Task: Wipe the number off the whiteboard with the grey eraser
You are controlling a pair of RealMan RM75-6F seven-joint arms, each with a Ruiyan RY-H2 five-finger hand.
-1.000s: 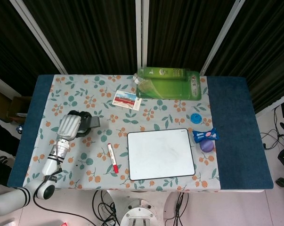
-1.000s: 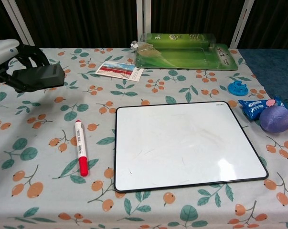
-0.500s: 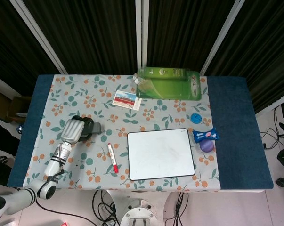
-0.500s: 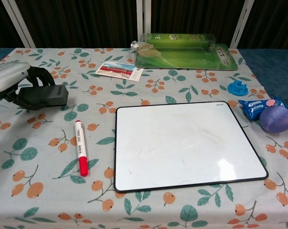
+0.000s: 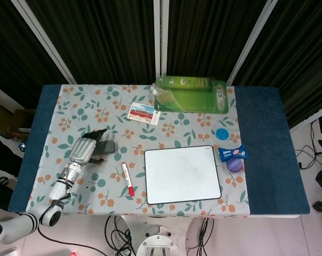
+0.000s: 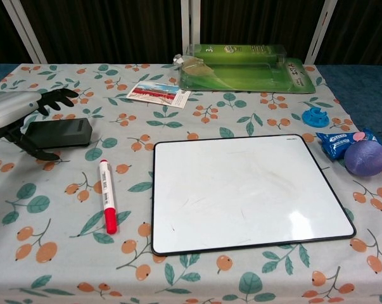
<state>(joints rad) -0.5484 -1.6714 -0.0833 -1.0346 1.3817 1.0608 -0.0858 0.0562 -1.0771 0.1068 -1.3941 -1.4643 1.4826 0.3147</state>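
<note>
Table [image 5: 267,149] under floral cloth [image 6: 197,278]. Lying on cloth: whiteboard [image 6: 248,190], grey eraser [image 6: 59,132], red marker [image 6: 107,204], card [image 6: 159,94], green package [image 6: 241,66], blue snack packet [image 6: 335,144], purple ball [image 6: 365,157], blue cap [image 6: 315,116].

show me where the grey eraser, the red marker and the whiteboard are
grey eraser [image 6: 59,132], chest view, middle of its top face
red marker [image 6: 107,204], chest view, middle of its barrel
whiteboard [image 6: 241,190], chest view, bare white middle of the board
</note>
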